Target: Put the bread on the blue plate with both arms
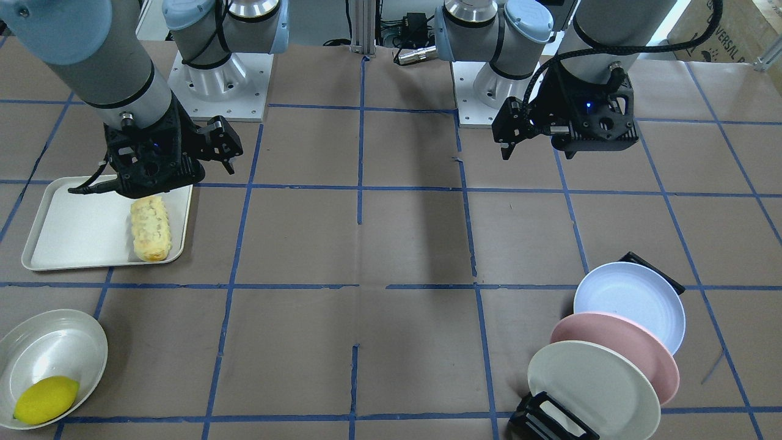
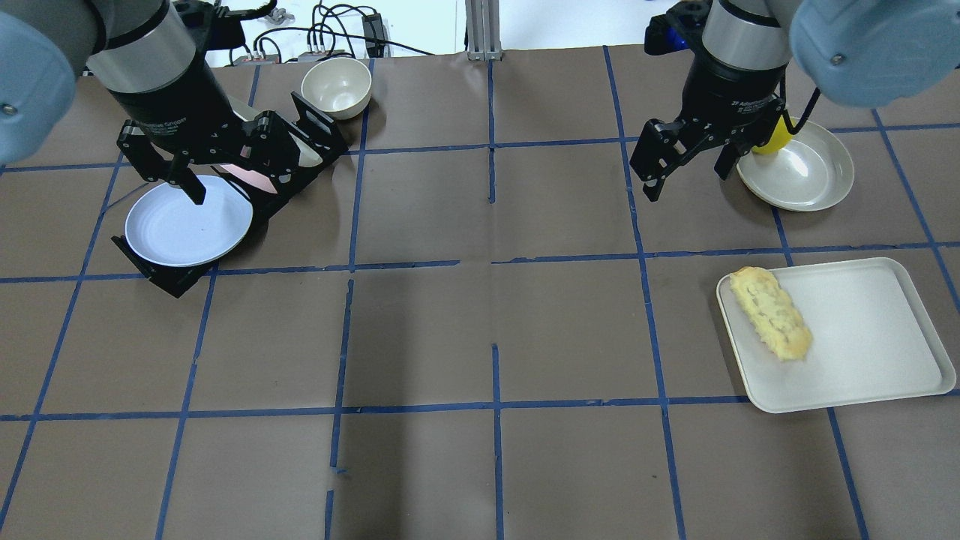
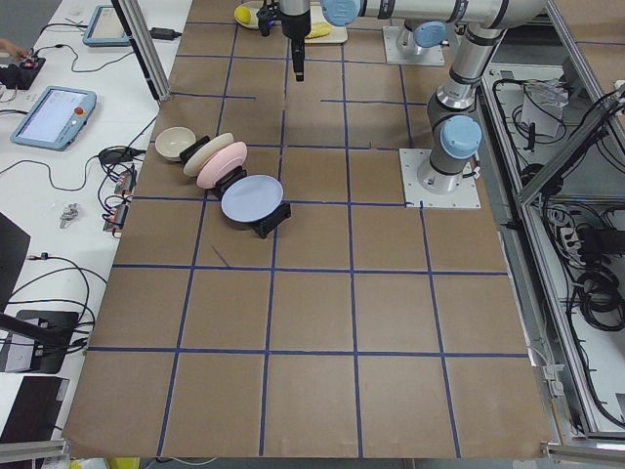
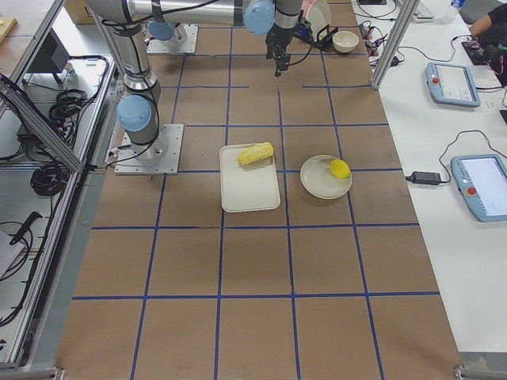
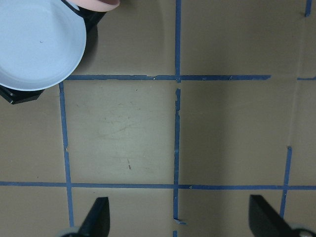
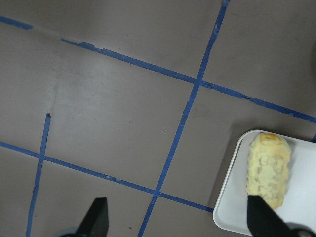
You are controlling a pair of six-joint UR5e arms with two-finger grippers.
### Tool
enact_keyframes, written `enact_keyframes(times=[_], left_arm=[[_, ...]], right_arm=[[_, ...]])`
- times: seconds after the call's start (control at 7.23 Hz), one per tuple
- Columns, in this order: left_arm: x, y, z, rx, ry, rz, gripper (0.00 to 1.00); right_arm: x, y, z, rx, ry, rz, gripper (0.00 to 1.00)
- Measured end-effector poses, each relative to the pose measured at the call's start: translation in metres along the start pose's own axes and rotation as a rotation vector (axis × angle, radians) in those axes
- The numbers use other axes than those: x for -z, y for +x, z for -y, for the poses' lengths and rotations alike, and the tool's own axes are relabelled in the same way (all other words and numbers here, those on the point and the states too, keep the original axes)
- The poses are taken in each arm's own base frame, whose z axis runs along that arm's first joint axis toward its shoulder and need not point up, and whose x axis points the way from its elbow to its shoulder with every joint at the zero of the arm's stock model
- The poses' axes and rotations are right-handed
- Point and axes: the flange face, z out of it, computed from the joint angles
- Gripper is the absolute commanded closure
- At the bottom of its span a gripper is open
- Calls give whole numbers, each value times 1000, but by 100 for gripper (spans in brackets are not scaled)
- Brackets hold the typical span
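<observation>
The bread lies on the left part of a white tray; it also shows in the front view and the right wrist view. The blue plate leans in a black rack, also seen in the front view and the left wrist view. My left gripper is open and empty, above the bare table. My right gripper is open and empty, above the table beyond the tray. The wrist views show both sets of fingers spread wide.
A pink plate and a cream-white plate stand in the same rack. A lemon lies in a white bowl near the tray. A small bowl sits behind the rack.
</observation>
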Motion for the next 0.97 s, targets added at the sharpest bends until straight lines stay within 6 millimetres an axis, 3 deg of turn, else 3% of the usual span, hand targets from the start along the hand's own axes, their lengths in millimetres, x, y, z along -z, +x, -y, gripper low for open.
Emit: enact_keyframes(times=[0.41, 0.55, 0.69, 0.97], left_arm=[[3, -3, 2, -3, 6, 3, 0], [1, -17, 6, -5, 0, 1, 0], [-3, -50, 18, -19, -9, -5, 0], [-22, -153, 51, -46, -40, -39, 0]], right_arm=[[-5, 8, 1, -6, -9, 4, 0], [-14, 20, 0, 8, -21, 4, 0], [-34, 44, -3, 45, -27, 6, 0], [-103, 127, -28, 87, 7, 17, 0]])
